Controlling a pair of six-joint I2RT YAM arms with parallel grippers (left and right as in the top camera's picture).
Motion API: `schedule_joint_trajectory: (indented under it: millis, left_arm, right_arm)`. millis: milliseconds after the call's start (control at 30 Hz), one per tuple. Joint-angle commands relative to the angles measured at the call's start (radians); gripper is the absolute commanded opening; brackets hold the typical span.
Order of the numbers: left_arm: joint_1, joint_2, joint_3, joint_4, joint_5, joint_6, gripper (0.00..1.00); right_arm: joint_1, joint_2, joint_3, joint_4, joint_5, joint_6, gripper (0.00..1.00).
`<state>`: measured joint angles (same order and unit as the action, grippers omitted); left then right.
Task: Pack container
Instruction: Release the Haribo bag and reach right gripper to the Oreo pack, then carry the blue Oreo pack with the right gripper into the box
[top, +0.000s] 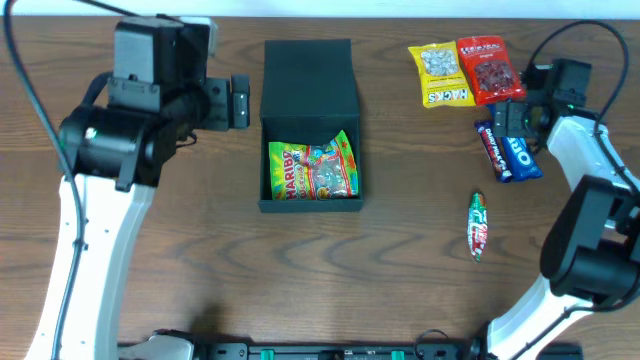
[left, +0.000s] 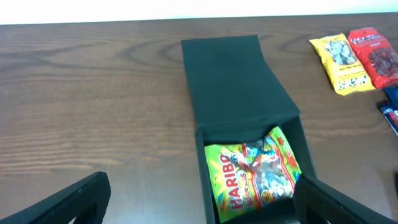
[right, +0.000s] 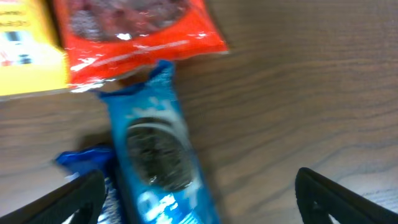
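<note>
Left gripper (top: 240, 103): jaws wide apart, holding nothing, tips pointing at the container (top: 310, 80), which sits just ahead of them with its flap lid laid open. A Haribo bag (top: 313, 170) already lies in the tray, tilted against the near wall and covering most of the floor. Risk: later packets stack on the slanted bag, ride above the rim and stop the lid from closing. Any sideways drift of this arm could also nudge the light box. Right gripper (top: 515, 122): also fully open and empty, well apart from the container, poised over the Oreo packet (right: 158, 155), which runs between its fingers. A second blue packet (right: 93, 168) touches the Oreo on one side, and the red packet (right: 137, 31) touches its far end. Risk: closing here pinches two wrappers at once or drags the red one. The yellow packet (top: 438, 72) lies beyond. The glossy film may slip.
</note>
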<state>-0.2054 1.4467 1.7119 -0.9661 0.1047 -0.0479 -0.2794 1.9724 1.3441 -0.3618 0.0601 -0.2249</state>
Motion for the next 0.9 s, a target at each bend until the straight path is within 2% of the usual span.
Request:
schedule_joint_trajectory:
  millis: [0,233,367,433,567,667,700,867]
  left_arm:
    - [0.004,0.022,0.01,0.031,0.001,-0.016,0.95]
    - [0.004,0.035,0.01,0.059,0.027,-0.046,0.95]
    - [0.003,0.035,0.01,0.059,0.027,-0.065,0.95]
    - [0.003,0.035,0.01,0.059,0.027,-0.07,0.95]
    - [0.002,0.035,0.01,0.059,0.053,-0.072,0.95]
    - [0.003,0.035,0.01,0.06,0.053,-0.072,0.95]
    - [0.003,0.034,0.01,0.06,0.049,-0.072,0.95]
    - [0.003,0.034,0.01,0.058,0.049,-0.071,0.95]
  right_arm:
    - [-0.019,0.042,-0.006,0.014,-0.049,-0.011,0.91]
    - [-0.02,0.095,-0.005,0.011,-0.165,-0.084,0.88]
    - [-0.022,0.115,-0.006,0.01,-0.169,-0.098,0.8]
    - [-0.022,0.122,-0.006,0.009,-0.169,-0.098,0.73]
    - [-0.022,0.124,-0.005,0.01,-0.168,-0.097,0.54]
    - [-0.022,0.124,-0.005,0.007,-0.169,-0.082,0.44]
    - [-0.021,0.124,-0.005,0.006,-0.169,-0.081,0.38]
    - [-0.02,0.111,0.011,-0.003,-0.17,-0.058,0.27]
